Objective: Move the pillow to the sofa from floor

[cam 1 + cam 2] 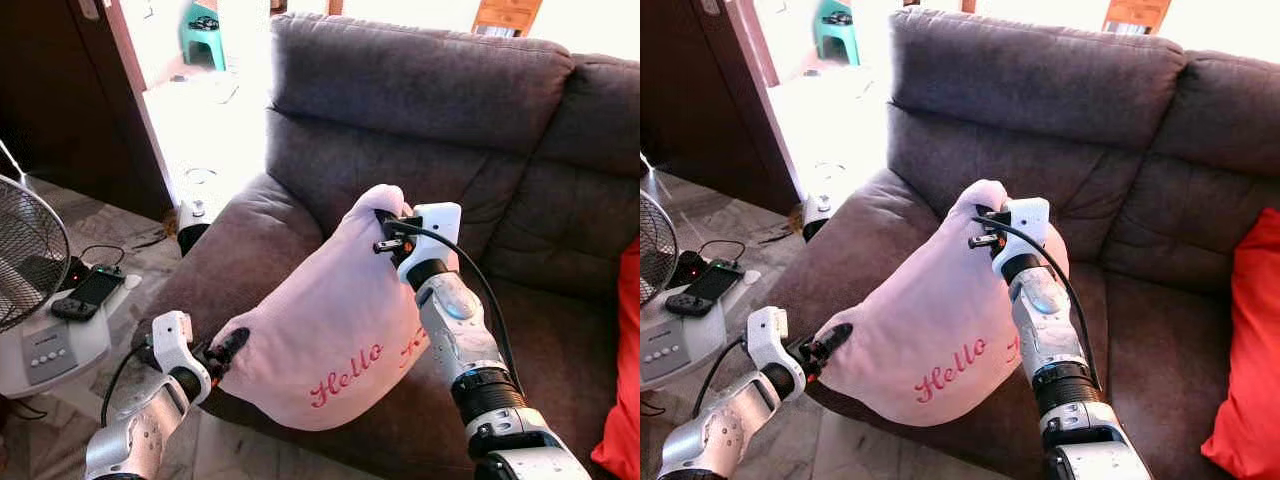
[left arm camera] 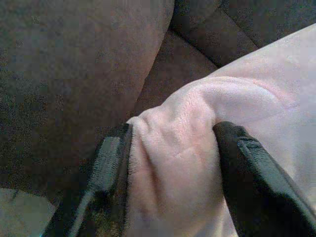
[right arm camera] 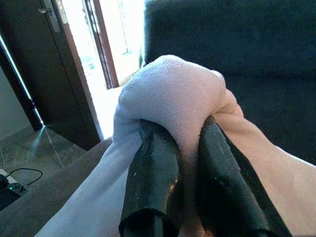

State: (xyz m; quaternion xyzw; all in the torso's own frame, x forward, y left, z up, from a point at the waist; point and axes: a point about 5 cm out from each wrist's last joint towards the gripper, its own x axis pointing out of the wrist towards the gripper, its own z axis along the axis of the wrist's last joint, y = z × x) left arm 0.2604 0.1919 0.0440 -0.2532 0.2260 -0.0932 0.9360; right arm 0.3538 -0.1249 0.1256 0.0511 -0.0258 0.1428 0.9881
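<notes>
A dark brown sofa [image 1: 400, 90] fills the centre and right of the frame, its padded armrest [image 1: 235, 250] toward the left. At the right edge a red cushion [image 1: 625, 400] lies on the seat. A pink pillow [image 1: 320, 330] with red "Hello" stitching sits low in the middle, over the front of the seat by the armrest. At the lower left, tiled floor [image 1: 110, 215] carries a white fan base [image 1: 50, 345], with a black device [image 1: 90, 293] and cable on it.

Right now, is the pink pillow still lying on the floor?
No, the pink pillow is held up over the sofa by both grippers.
</notes>
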